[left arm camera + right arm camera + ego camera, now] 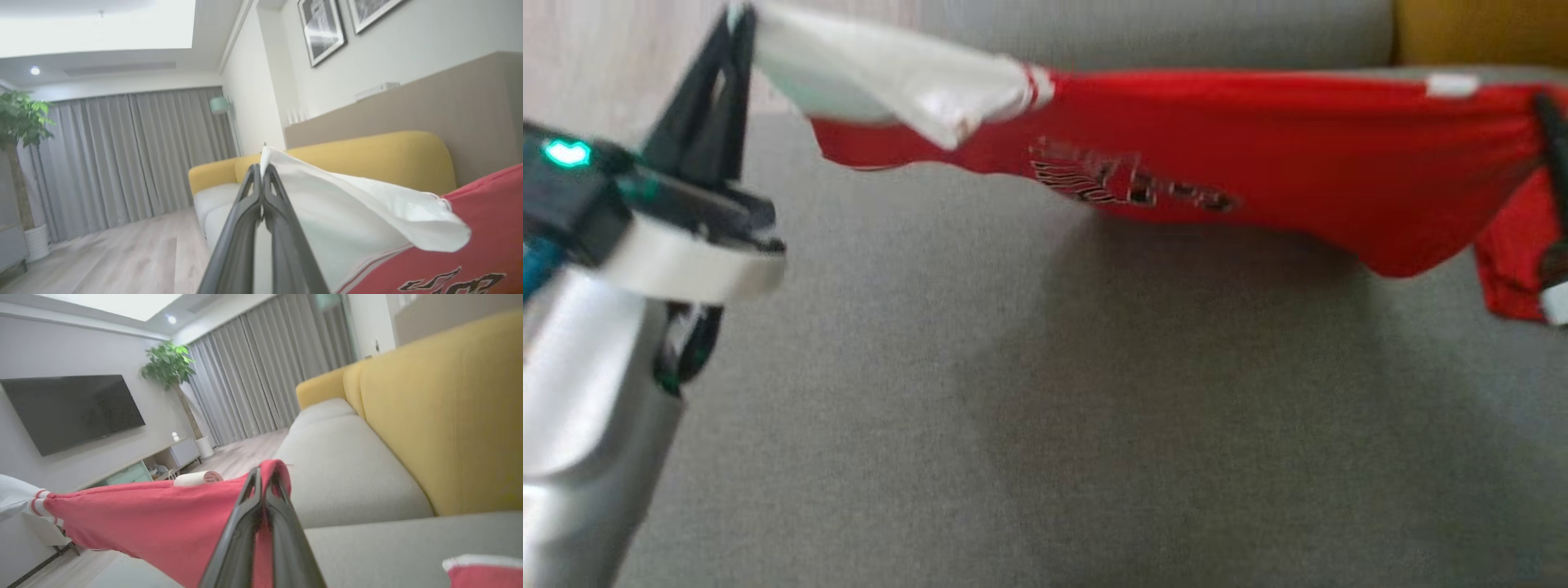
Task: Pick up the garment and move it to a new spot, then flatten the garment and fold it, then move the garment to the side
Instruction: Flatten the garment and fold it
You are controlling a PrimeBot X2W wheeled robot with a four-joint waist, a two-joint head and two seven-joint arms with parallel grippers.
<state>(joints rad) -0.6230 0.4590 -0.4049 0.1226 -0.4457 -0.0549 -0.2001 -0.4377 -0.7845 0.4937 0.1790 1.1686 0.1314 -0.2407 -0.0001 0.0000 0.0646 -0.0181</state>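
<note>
The garment [1258,155] is a red shirt with white sleeves and dark lettering, stretched in the air above the grey sofa seat [1013,408]. My left gripper [737,24] is shut on its white sleeve at the upper left. In the left wrist view the closed fingers [261,179] pinch the white cloth [347,208]. At the right edge, my right gripper [1547,114] is shut on the red fabric. The right wrist view has the red cloth [163,514] wrapped over the closed fingertips [263,477]. The shirt's middle sags between both grips.
The sofa has a yellow backrest [441,416] behind the grey cushions. A wooden floor [122,253], grey curtains [122,155], a potted plant [169,367], a wall television [69,408] and a low cabinet [163,465] lie beyond the sofa.
</note>
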